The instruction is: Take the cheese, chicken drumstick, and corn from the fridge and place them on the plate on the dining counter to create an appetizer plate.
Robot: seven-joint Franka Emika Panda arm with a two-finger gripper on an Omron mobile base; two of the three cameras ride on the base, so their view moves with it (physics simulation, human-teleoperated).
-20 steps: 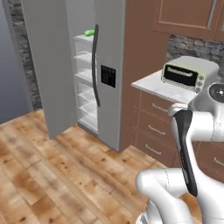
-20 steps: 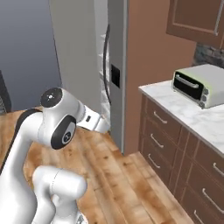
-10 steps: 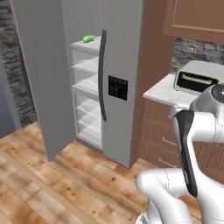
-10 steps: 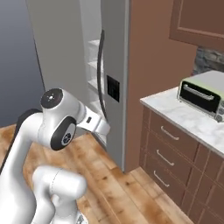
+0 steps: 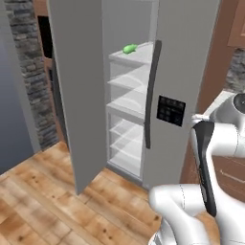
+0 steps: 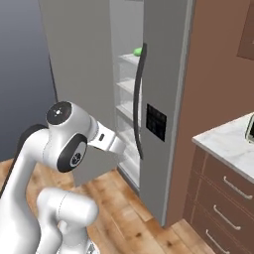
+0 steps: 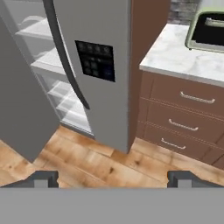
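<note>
1. Since a second ago the whole picture has shifted: the base has driven closer, so the fridge [image 5: 143, 91] looms larger with its left door [image 5: 79, 91] swung open.
2. The arm stays folded near the base, its gripper [image 7: 111, 178] aimed at the floor before the fridge, jaws spread wide and holding nothing.
3. The corn [image 5: 129, 48] lies on the top shelf [image 5: 136, 55], far ahead of and above the jaws.
4. The hand view adds a marble counter [image 7: 183, 61] with a toaster oven [image 7: 208, 28], right of the jaws.
</note>
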